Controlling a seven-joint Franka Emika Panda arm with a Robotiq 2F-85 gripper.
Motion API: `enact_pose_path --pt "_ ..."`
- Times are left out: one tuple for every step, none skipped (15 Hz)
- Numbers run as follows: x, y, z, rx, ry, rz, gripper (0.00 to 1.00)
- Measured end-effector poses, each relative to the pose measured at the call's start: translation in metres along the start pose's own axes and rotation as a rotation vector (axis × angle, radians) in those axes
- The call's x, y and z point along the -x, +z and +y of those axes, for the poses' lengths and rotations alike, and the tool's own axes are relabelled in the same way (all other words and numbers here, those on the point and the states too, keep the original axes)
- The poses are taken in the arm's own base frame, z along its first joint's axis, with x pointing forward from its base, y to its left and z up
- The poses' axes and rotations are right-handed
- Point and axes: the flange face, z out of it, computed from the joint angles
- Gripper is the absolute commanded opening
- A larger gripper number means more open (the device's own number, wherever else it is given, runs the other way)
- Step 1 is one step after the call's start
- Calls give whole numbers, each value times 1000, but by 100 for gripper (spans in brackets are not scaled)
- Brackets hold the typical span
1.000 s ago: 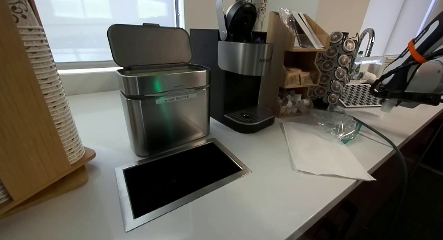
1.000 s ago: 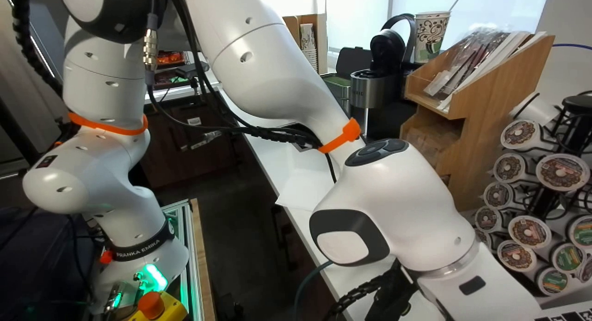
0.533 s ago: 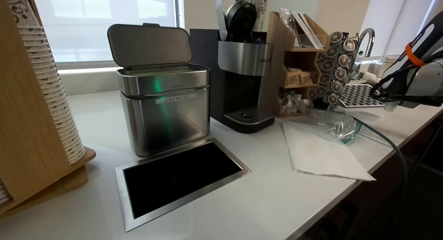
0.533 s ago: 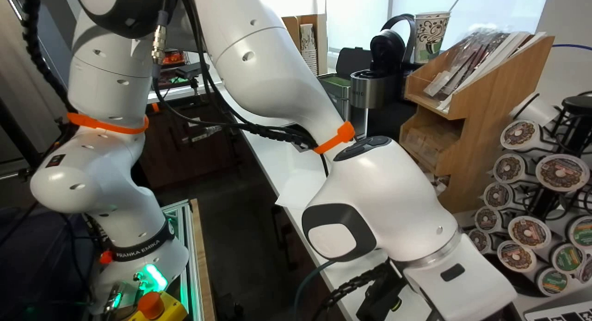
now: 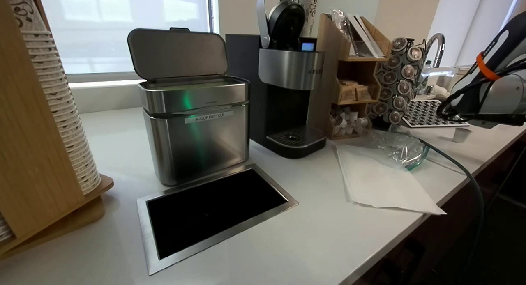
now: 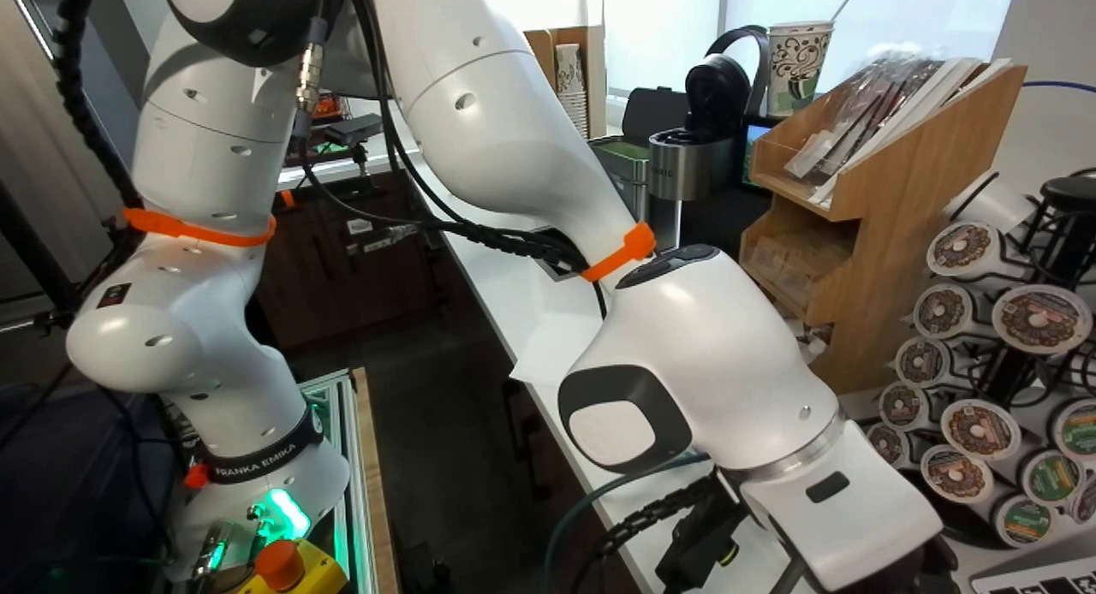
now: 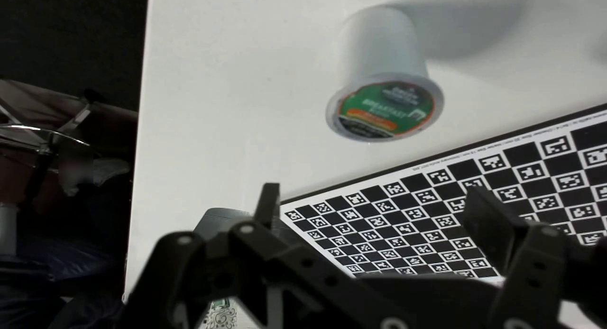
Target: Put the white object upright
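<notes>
The white object is a coffee pod with a green lid, a little blurred in the wrist view. Its lid faces back toward my gripper, and its narrower end points away. Both fingers stand wide apart with nothing between them; the pod is beyond the fingertips, touching neither. In an exterior view the small pale pod appears just below the wrist, wide end up and roughly upright. I cannot tell whether its base rests on the counter. The arm hides it in the opposite exterior view.
A black-and-white checkered board lies close to the pod. Nearby are a clear plastic bag, a teal cable, white paper and a pod rack. The counter's edge drops to the dark floor.
The pod was up against the gripper and now sits lower, apart from it; the jaws have opened. The wrist has shifted slightly. The coffee machine's screen has lit up.
</notes>
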Motion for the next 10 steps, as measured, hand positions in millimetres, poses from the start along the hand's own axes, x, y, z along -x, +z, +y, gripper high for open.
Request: enact_pose_path --pt "0 -1 -1 1 -1 2 100" --pt "0 -1 -1 2 -1 3 100" --pt "0 -2 -2 2 -1 4 100" --pt "0 -2 -2 3 -1 5 100" --pt "0 -2 -1 5 0 2 100" --pt "0 -3 1 7 2 -5 100" --pt "-1 -3 3 11 7 -20 100" --pt "-2 -3 6 14 15 -39 100" --pt "-5 -4 11 21 25 -62 100" --pt "-8 -6 17 27 39 -89 100"
